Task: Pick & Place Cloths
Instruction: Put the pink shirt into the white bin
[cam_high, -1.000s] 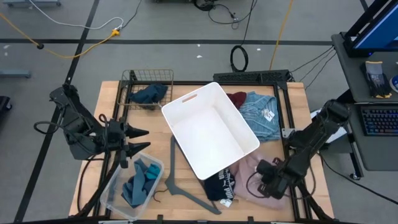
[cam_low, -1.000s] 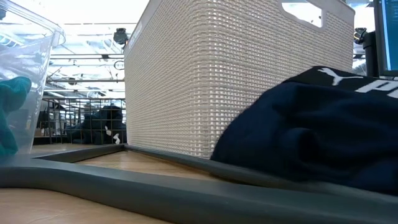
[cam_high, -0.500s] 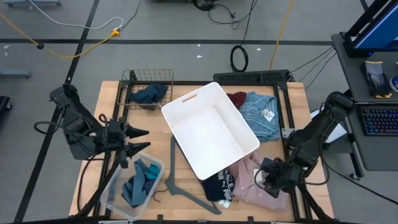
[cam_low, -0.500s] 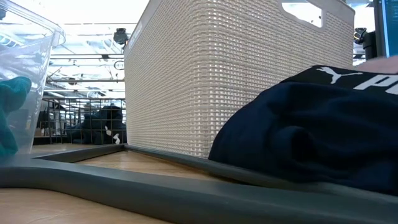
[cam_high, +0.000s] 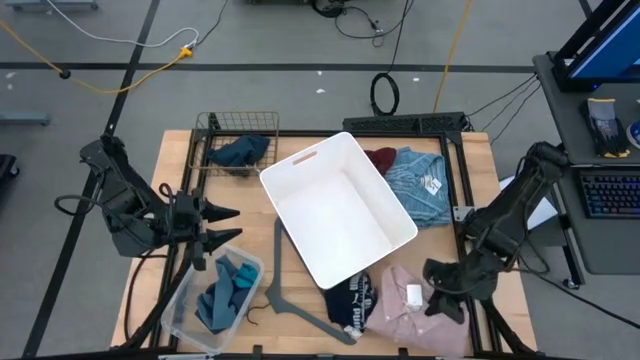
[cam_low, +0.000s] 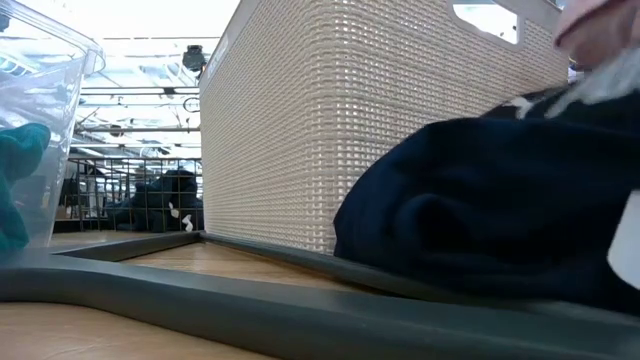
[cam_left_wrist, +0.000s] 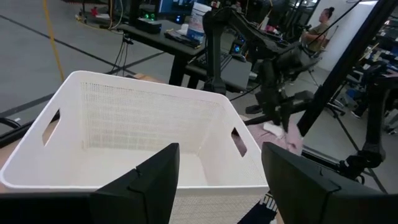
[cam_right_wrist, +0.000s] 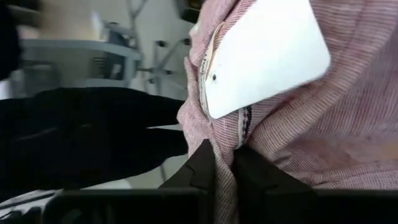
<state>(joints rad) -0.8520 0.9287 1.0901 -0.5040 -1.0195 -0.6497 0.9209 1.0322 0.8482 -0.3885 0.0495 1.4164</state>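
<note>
My right gripper (cam_high: 437, 297) is shut on the pink shirt (cam_high: 395, 305) at the table's near right; the shirt carries a white tag (cam_high: 413, 294). Beside it lies the black cloth with white print (cam_high: 352, 300). The light-blue shirt (cam_high: 420, 188) and the maroon cloth (cam_high: 382, 158) lie at the far right. A navy cloth (cam_high: 240, 150) sits in the wire basket, and teal cloths (cam_high: 225, 295) lie in the clear bin. My left gripper (cam_high: 238, 224) hovers open at the left, pointing at the white basket (cam_high: 340, 210). My right gripper pinches a bunched fold of the pink shirt just below the white tag (cam_right_wrist: 227, 134) between its two fingers (cam_right_wrist: 208, 165). The fingers slant down from the table's right side. The held part is raised, and the rest of the shirt (cam_high: 385, 315) lies slack on the table.
The white basket stands turned at an angle in the middle of the table. A grey hanger (cam_high: 285, 295) lies near the front edge, between the clear bin (cam_high: 190, 300) and the black cloth. A black frame rail (cam_high: 458, 180) runs along the right side.
My right gripper has risen and tipped up toward level, staying shut on the pink shirt. The held part of the shirt has come up with it, its white tag now shows, and the shirt has spread toward the black cloth. The rest has stayed on the table.
</note>
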